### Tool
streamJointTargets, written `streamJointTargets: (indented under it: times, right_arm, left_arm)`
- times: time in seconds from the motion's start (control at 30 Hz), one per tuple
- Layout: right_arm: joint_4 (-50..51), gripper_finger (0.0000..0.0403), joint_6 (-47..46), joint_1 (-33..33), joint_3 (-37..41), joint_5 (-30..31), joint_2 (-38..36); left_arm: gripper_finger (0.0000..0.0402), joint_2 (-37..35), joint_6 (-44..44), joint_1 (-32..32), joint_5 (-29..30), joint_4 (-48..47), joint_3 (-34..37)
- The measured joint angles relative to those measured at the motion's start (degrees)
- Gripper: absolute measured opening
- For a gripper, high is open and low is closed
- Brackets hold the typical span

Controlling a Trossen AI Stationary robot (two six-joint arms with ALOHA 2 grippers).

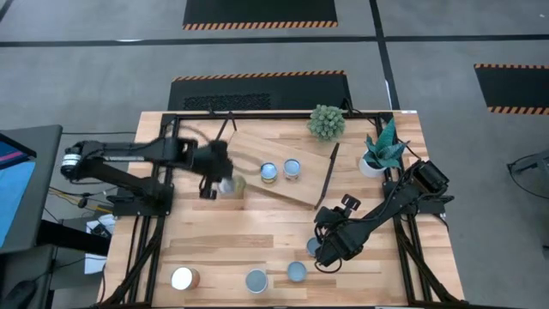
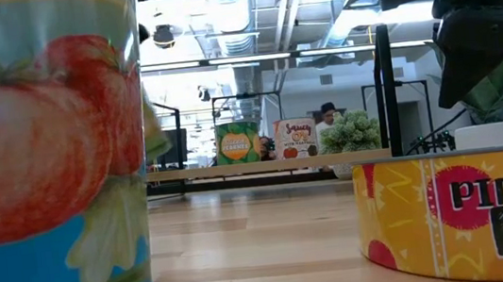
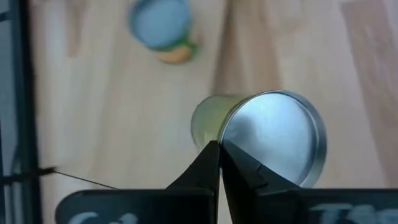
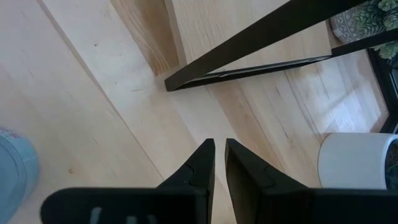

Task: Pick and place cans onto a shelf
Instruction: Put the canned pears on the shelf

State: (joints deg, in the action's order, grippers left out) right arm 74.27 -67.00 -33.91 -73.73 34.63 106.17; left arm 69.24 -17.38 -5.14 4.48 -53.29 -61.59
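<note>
The shelf is a light wood board on black rod legs at the table's far middle. Two cans stand on it. A third can, with a silver top and a pale green side, is in the air at the shelf's near left corner. My left gripper is shut on the rim of that can, holding it. My right gripper hangs over bare table at the near right, slightly open and holding nothing. A blue-topped can stands beside it.
Three more cans stand along the near edge: a white-topped one and two blue-topped ones. A round green plant and a white-potted plant stand at the far right. A shelf leg crosses ahead of my right gripper.
</note>
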Motion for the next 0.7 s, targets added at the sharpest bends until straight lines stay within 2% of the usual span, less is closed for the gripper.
streamJointTargets:
  times: [0.2,0.4,0.53,0.7]
  right_arm:
    - [-0.05,0.0061,-0.02,0.00,0.00,0.00,0.00]
    - [0.01,0.0061,-0.02,0.00,0.00,0.00,0.00]
    - [0.04,0.0061,-0.02,0.00,-0.02,0.00,0.00]
    - [0.02,0.0061,-0.02,-0.03,0.00,-0.02,0.00]
  left_arm:
    - [0.0000,7.69,-11.65,-13.35,-5.76,-1.63,-9.68]
    - [0.0000,20.69,-18.47,-23.53,-10.39,-7.66,-21.39]
    - [0.0000,29.00,-20.95,-27.38,-12.85,-12.96,-29.60]
    - [0.0000,36.37,-22.50,-28.90,-13.19,-19.29,-38.04]
